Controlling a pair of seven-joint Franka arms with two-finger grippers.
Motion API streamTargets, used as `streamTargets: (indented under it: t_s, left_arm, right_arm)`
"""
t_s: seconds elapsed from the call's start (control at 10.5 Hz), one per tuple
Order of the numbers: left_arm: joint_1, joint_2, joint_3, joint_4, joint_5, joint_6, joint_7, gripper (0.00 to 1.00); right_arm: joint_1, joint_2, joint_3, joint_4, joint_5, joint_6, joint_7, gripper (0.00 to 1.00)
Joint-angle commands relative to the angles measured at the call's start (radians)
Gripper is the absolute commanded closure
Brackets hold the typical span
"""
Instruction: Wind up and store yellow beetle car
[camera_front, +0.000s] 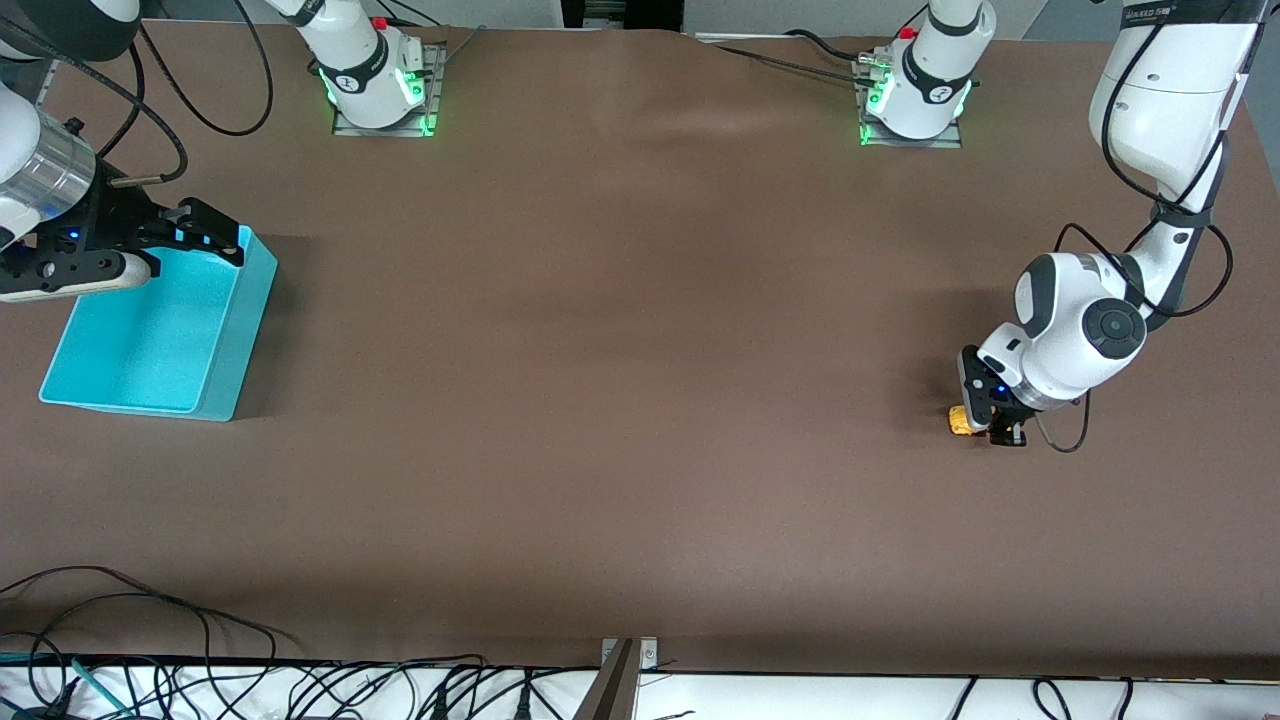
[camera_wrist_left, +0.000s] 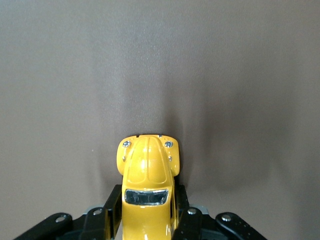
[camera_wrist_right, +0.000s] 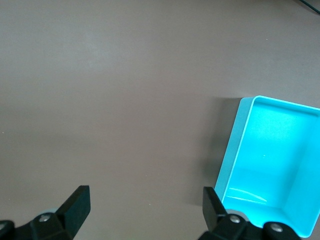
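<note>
Yellow beetle car (camera_wrist_left: 148, 186) ×1 — left pincer (camera_wrist_left: 148, 220) gripping | turquoise bin (camera_front: 225, 345) ×1

a turquoise bin (camera_front: 215, 372) sits on the brown counter (camera_front: 620, 400) under the right end effector (camera_front: 205, 232); black cables (camera_front: 300, 685) trail along the counter's near edge.

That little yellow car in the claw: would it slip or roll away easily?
Probably slippery: the yellow beetle car has a glossy, rounded body. Being a wheeled toy, it would likely roll if nudged. It looks rigid, since the left gripper has its jaws closed on its sides.
</note>
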Motion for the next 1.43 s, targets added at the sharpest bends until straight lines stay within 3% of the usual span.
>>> streamTargets:
  t_s: [0.0, 1.33]
  left_arm:
    - [0.031, 0.084, -0.004, 0.028, -0.015, -0.013, 0.011, 0.99]
    - [0.129, 0.133, -0.006, 0.054, -0.015, -0.059, 0.082, 0.99]
  right_arm:
    - [-0.003, 0.005, 0.001, 0.021, 0.001, -0.015, -0.02, 0.0]
    - [-0.003, 0.005, -0.001, 0.02, 0.003, -0.016, -0.02, 0.0]
